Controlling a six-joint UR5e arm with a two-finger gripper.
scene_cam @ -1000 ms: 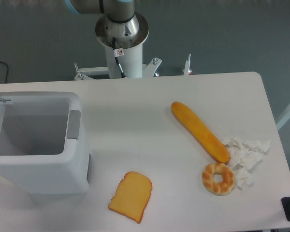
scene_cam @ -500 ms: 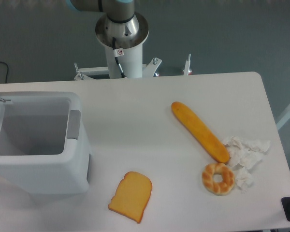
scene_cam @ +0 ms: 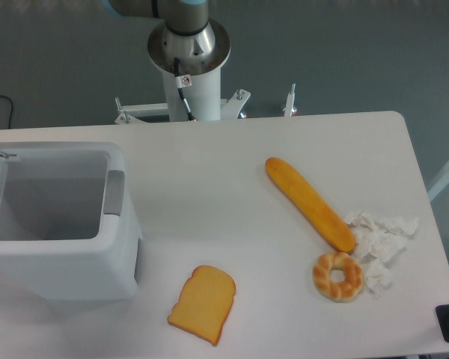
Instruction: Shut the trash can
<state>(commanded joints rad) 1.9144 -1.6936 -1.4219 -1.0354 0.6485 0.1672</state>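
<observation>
Trash can open, interior looks bare; hand out of view.

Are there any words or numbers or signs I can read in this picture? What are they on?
No words or numbers can be read anywhere.
Small round sticker on the robot's white column: it looks like a red-ringed warning sign, too small to make out.
The trash can, the long bread, the toast slice and the bread ring carry no text.
</observation>
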